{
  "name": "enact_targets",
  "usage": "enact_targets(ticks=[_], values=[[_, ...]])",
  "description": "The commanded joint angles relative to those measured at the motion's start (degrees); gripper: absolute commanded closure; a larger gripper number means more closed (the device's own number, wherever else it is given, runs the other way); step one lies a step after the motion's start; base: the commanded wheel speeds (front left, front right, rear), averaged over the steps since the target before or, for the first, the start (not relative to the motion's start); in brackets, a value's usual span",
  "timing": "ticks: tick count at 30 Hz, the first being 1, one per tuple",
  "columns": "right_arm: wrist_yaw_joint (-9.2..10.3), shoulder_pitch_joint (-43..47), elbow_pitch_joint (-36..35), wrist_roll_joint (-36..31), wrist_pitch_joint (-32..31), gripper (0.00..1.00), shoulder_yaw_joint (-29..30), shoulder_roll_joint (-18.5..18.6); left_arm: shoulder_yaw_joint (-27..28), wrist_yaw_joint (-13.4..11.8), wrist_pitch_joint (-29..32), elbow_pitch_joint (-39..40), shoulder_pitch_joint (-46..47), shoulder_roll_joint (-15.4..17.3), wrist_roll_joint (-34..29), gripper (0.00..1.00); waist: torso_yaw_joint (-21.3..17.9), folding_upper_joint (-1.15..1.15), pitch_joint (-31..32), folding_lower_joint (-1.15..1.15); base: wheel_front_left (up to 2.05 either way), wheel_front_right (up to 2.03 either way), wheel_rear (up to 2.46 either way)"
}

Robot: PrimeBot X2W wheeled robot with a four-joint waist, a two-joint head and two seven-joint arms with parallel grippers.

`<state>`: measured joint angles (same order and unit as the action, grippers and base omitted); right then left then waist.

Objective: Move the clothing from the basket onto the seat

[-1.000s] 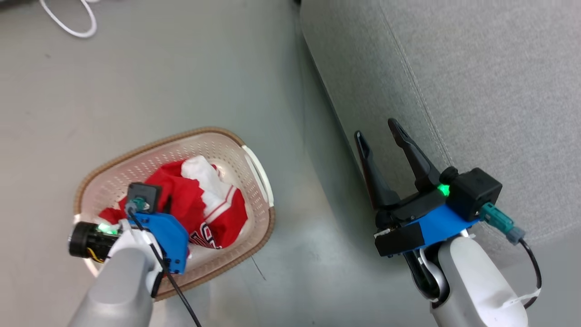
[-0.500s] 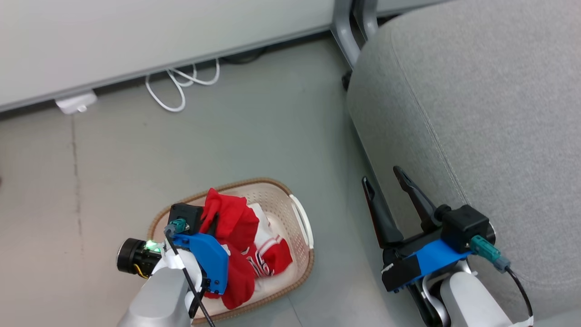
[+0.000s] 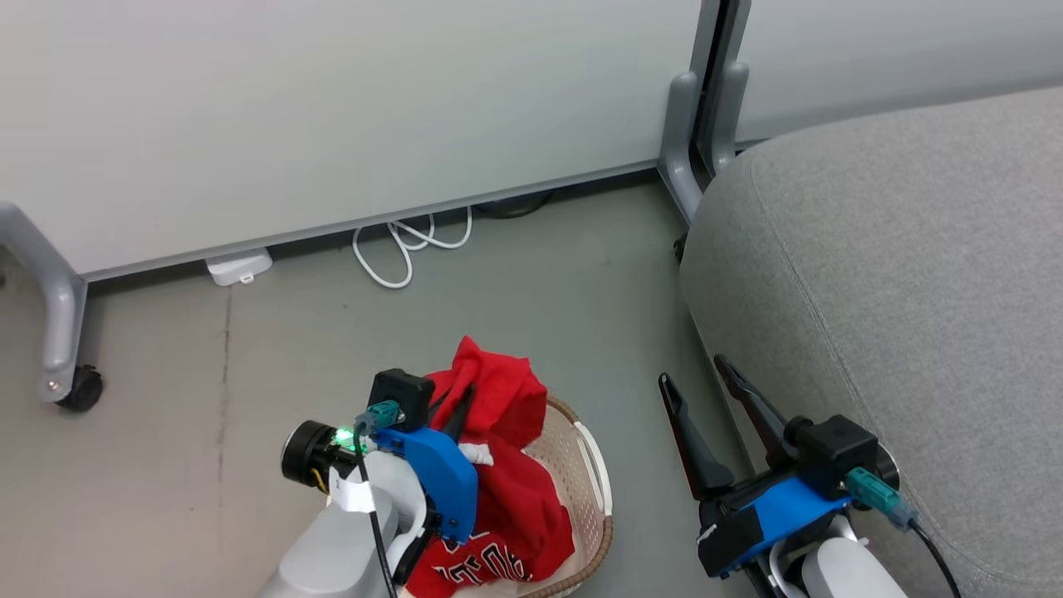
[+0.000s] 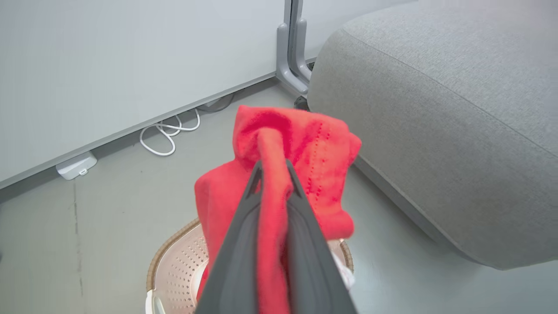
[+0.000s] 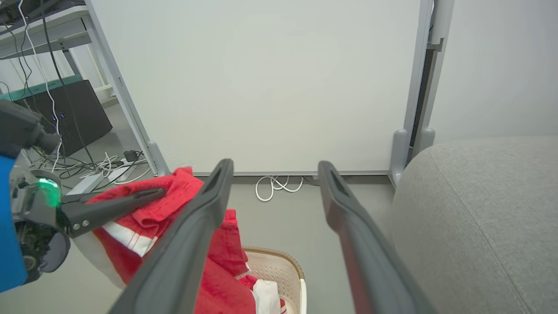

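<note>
**One bunch of red is up, nothing is on the seat yet**

Your left gripper point(image 4: 272, 169) is pinched almost shut on a fold of the clothing point(image 3: 507, 390). The red fabric is squeezed between its two fingers and spills over their tips. A second ago that gripper was down inside the basket point(image 3: 612, 531), with the cloth heaped on the bottom. Now the pinched fold stands above the rim and the rest hangs from it, the numbered part trailing at the basket's near side. You cannot tell from these views whether both garments are rising together or one is only draped against the other. The head view has also swung upward, so the white cable's lower place in it comes from the camera's move, not the scene's.

Your right gripper point(image 3: 693, 371) stands wide open and empty, as it did before. It sits just beside the seat point(image 3: 897, 291), between seat and basket.

For you, the pick looks made and the carry remains. The seat lies to the right and higher than the basket, so the trailing cloth probably needs more lift to clear the rim and cushion edge. A thin pinch on soft fabric could slip on the way.
</note>
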<state>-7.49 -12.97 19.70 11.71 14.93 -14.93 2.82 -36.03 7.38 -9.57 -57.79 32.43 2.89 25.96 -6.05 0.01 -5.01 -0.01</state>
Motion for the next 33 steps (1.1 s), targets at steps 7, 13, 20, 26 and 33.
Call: enact_targets(ticks=[7,13,20,26,33], values=[[-0.01,2.3,-0.15,0.0,-0.68,0.0,-0.06,0.12,-5.4,-0.99,0.22,3.96,3.32,0.01,4.19,1.0,1.52,-0.01,2.78,0.01,0.0,0.0,0.0],[-0.01,3.23,-0.46,-0.22,-1.22,0.0,0.06,0.12,-8.74,-2.08,0.27,6.19,5.39,0.02,7.8,1.0,2.31,-0.01,3.87,0.01,0.0,0.0,0.0],[-0.01,4.32,-0.87,-0.27,-1.71,0.0,0.1,0.12,-12.89,-2.97,0.62,8.09,8.7,0.02,11.0,1.0,2.95,-0.01,4.75,0.01,0.0,0.0,0.0],[-0.01,4.73,-1.27,-0.37,-2.04,0.0,-0.05,0.12,-16.06,-3.67,1.18,10.2,12.54,0.02,14.09,1.0,3.16,-0.01,4.87,0.01,0.0,0.0,0.0],[-0.01,4.79,-1.55,-0.36,-2.34,0.0,-0.28,0.12,-18.59,-5.09,1.07,11.23,16.61,0.02,18.06,1.0,2.96,-0.01,4.7,0.01,0.0,0.0,0.0]])
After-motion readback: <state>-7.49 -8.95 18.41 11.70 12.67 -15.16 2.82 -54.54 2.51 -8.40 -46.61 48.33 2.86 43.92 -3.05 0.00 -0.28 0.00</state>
